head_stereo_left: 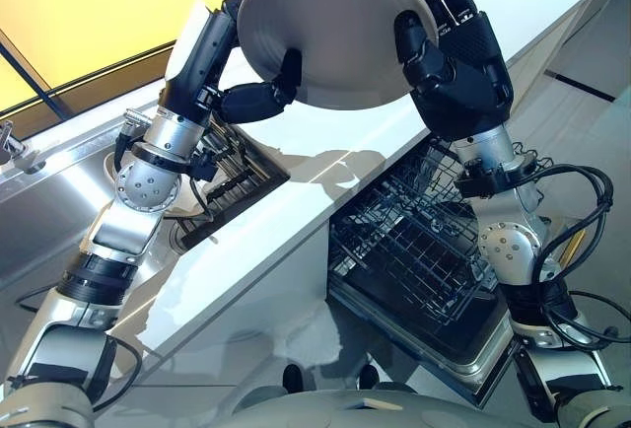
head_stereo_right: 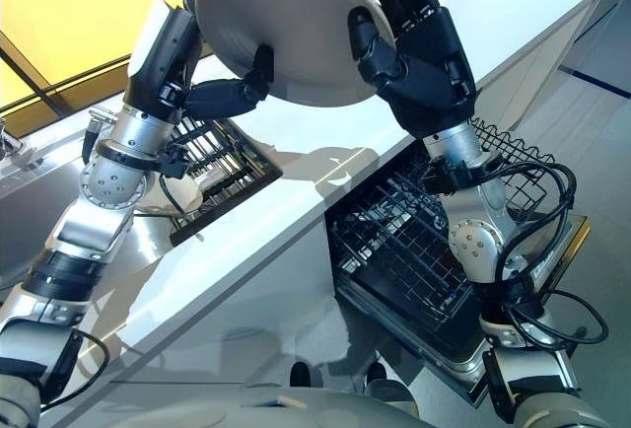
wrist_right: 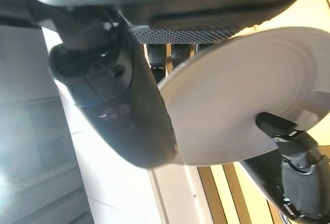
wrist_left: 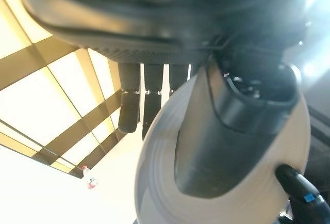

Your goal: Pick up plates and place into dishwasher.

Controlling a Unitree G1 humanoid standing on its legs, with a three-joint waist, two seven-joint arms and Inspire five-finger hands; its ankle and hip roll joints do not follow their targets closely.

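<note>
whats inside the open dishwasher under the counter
The open dishwasher shows a dark wire rack with no plates visible in it. The right arm and white counter cover part of the rack.

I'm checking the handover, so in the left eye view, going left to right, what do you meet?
Left hand → plate → right hand; lower down, dish rack → dishwasher basket.
</note>
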